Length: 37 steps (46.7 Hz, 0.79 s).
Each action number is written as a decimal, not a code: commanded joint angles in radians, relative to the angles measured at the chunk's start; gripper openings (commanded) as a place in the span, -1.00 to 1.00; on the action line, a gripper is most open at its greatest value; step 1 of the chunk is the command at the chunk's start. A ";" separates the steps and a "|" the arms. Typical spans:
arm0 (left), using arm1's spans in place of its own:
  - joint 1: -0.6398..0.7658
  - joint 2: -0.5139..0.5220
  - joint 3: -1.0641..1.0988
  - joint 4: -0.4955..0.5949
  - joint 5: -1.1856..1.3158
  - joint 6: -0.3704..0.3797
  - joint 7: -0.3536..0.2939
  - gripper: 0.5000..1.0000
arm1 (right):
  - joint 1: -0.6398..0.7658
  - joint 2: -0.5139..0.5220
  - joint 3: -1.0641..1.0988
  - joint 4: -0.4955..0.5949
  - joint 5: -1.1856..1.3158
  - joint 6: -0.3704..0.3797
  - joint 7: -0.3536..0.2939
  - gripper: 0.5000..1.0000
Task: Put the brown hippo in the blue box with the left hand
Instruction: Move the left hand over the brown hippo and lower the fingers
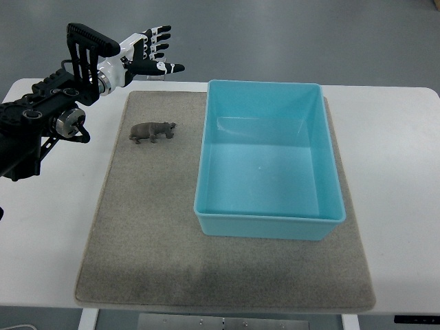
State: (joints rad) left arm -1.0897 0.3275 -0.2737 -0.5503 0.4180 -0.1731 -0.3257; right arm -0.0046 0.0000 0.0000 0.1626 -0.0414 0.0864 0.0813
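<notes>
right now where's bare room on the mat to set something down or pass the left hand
Free: the mat left of the blue box and below the brown hippo, plus the strip along its near edge. The box is empty. Tightest: between hippo and box. The left hand, open, hovers beyond the mat's far edge.

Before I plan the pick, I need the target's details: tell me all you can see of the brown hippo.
The hippo is a small grey-brown toy figure, seemingly hard plastic, standing upright on its legs on the beige mat. Its head points toward the blue box, from which it stands apart on the left. Nothing touches it but the mat. The left hand hovers open beyond it, past the mat's far edge.
</notes>
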 commanded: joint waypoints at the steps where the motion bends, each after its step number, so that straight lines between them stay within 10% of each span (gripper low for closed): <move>1: -0.007 0.039 0.021 -0.054 0.085 0.000 0.001 0.96 | 0.000 0.000 0.000 0.000 0.000 -0.001 0.000 0.74; 37: -0.197 0.191 0.419 -0.227 0.475 -0.052 -0.015 0.96 | 0.000 0.000 0.000 0.000 0.000 -0.001 0.000 0.74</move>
State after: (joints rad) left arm -1.2867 0.5183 0.1442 -0.7764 0.8425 -0.2170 -0.3400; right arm -0.0047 0.0000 0.0000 0.1626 -0.0414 0.0869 0.0813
